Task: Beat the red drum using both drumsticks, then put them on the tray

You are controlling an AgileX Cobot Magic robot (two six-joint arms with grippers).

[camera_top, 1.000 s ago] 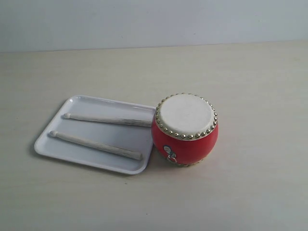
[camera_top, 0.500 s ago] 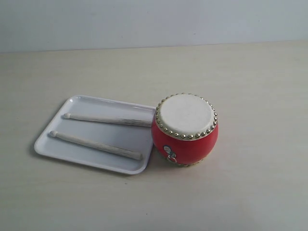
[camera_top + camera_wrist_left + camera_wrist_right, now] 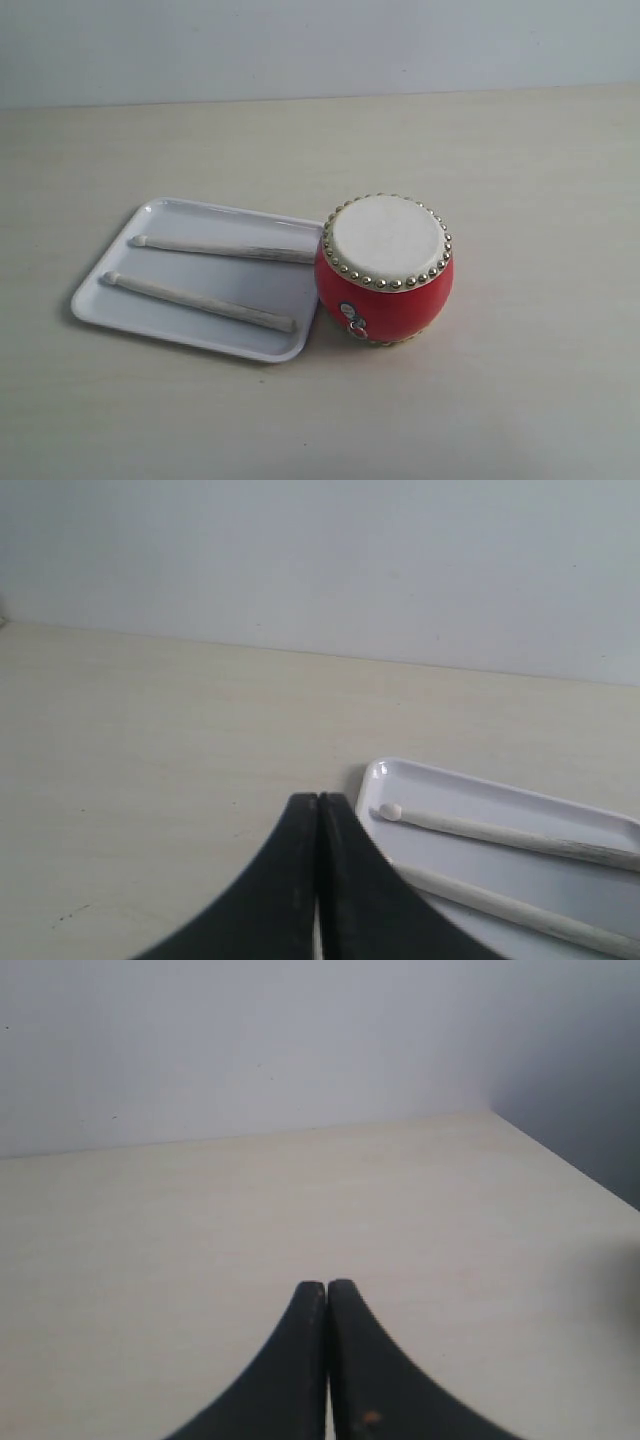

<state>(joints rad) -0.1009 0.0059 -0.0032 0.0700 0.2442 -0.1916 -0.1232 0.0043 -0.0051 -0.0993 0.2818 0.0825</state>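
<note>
Counter (image 3: 520,400): pale and bare apart from the task's things; its far edge meets a plain wall.
Red drum (image 3: 385,270): stands upright about midway between the counter's far and near edges, skin facing up and unobstructed, so it can be struck from above.
Tray (image 3: 200,272): lies flat on the left arm's side of the drum, one corner tucked against the drum's belly. I cannot tell whether they touch.
Far drumstick (image 3: 225,248): lies inside the tray, its rounded tip pointing away from the drum and its butt end running up to the drum's side.
Near drumstick (image 3: 200,298): also inside the tray, roughly parallel to the other and apart from it. That leaves each stick room for a separate pinch.
Left gripper (image 3: 318,798): its jaws are pressed together with nothing between them. It hangs just short of the tray's outer corner, with the stick tips in front of it, which suits a reach for the sticks.
Right gripper (image 3: 327,1285): jaws likewise closed and empty. It faces bare counter running to the far edge and a far corner, and no task thing shows in its view.
Stage: both sticks rest on the tray and neither gripper holds one. That fits either the start or the finish, and the pictures cannot settle which.
</note>
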